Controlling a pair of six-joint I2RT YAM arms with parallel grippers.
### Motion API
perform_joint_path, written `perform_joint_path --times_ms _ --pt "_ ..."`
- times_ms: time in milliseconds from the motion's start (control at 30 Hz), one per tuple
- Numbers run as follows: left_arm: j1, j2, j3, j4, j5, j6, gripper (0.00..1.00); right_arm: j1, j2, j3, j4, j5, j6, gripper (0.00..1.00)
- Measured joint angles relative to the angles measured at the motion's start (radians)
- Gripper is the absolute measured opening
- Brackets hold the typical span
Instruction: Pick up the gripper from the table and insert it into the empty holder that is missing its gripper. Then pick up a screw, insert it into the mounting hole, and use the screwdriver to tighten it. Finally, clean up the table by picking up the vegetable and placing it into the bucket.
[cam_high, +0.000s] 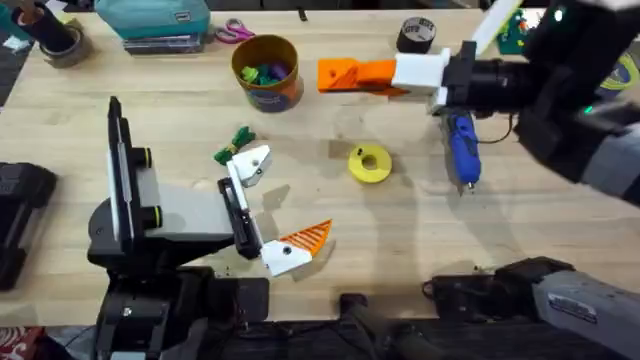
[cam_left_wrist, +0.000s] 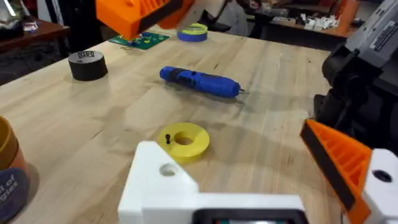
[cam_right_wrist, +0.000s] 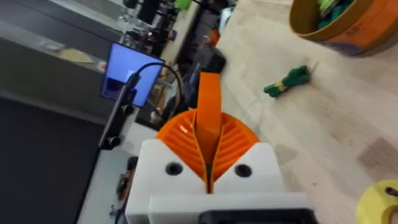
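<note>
At the upper right of the overhead frame, the right tool (cam_high: 345, 76) is clamped on the loose orange finger (cam_right_wrist: 208, 118). The left tool (cam_high: 272, 208) lies with its jaws apart at lower centre, one white mount (cam_high: 252, 165) bare. Insertion is in hand; next, carry the finger down-left and line it up with that mount.

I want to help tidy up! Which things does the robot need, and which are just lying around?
Needed: orange gripper, white holder, screw, blue screwdriver, green vegetable, bucket.
Lying about: black tape roll, scissors, teal box.
</note>
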Motion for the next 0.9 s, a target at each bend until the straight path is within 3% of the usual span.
perform_joint_path --times_ms 300,700,900 --pt "0.000 0.000 0.000 0.000 0.000 0.000 0.985 -0.005 0.000 -0.256 0.490 -0.052 0.367 0.009" --pt "0.000 0.000 0.000 0.000 0.000 0.000 0.985 0.022 0.006 -0.358 0.608 -0.059 0.539 0.009" --pt "0.000 0.000 0.000 0.000 0.000 0.000 0.985 0.073 0.125 -0.359 0.784 -0.059 0.563 0.009"
